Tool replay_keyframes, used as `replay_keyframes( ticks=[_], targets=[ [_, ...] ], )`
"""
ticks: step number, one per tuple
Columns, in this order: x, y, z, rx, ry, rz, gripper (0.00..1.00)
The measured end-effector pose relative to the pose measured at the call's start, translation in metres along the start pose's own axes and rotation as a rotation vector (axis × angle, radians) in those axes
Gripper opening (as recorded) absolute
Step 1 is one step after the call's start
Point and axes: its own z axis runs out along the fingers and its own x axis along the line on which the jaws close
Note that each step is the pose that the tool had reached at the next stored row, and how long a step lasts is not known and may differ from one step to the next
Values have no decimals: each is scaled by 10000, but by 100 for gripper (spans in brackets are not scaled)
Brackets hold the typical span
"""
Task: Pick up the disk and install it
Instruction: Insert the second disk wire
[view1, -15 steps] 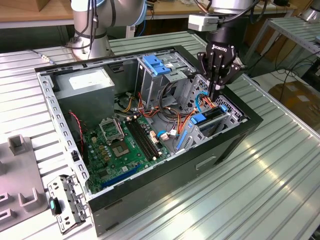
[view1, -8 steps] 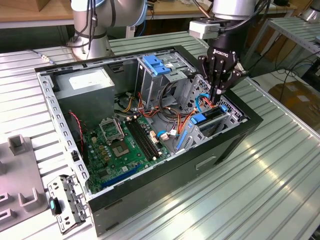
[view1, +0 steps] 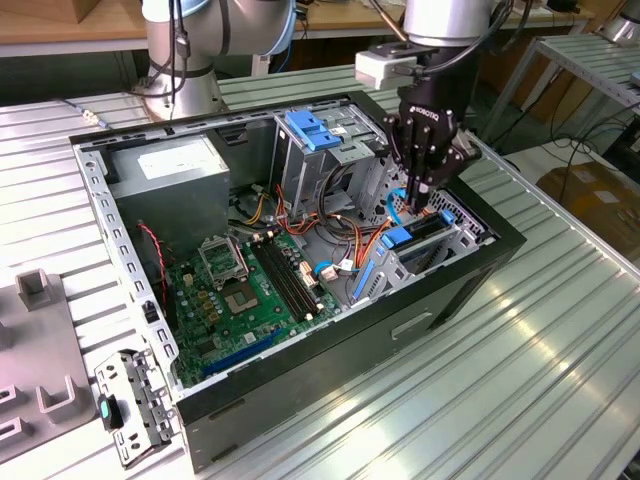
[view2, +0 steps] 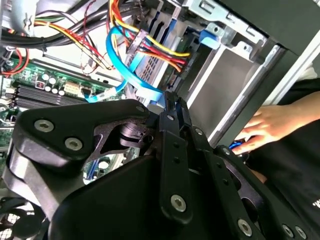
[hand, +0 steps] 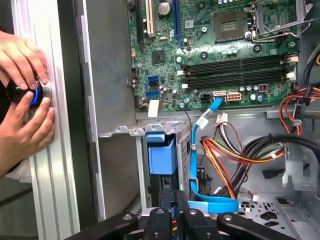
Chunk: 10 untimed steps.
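One arm's claw (view1: 420, 200) hung low inside an open computer case (view1: 350, 340) in the exterior view, over the drive cage at the corner toward the exterior view's right; the case lay on its side on a ribbed metal table (view1: 530, 380); the disk (view1: 400, 238) sat on edge in that cage, just below the claw's tips, its blue rail end facing up; a green circuit board (view1: 250, 290) covered the case floor, a grey power box (view1: 170, 170) stood at the far end, and a blue bracket (view1: 313, 130) rested on the upper bay.

In the second wrist view the claw (view2: 170, 102) had its two fingers (view2: 172, 135) nearly closed, most likely on a flat blue cable (view2: 132, 70) that ran right into the tips, beside a bundle of coloured wires (view2: 150, 47); a person's hand (view2: 265, 127) lay outside the case wall.

In the first wrist view the claw (hand: 173, 200) pointed down at the disk (hand: 161, 152), whose blue end stood upright in the cage; whether the tips touched it could not be told; the blue cable (hand: 192, 165) ran alongside; two hands (hand: 25, 100) gripped a blue-ringed knob (hand: 37, 95) on the table edge.
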Motion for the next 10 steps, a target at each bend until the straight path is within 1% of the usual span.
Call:
replay_keyframes(
  ticks=[1,2,3,4,5,7,8,10],
  targets=[
    [14,0,5,12,-133,12,16],
    [27,1,10,16,-228,21,16],
    [44,1,17,21,-345,32,16],
    [56,0,23,24,-411,39,16],
    [69,-1,31,27,-459,43,16],
    [105,-2,57,33,-540,51,16],
    [123,-3,68,44,-570,57,16],
    [146,-5,78,58,-708,70,16]
  ],
)
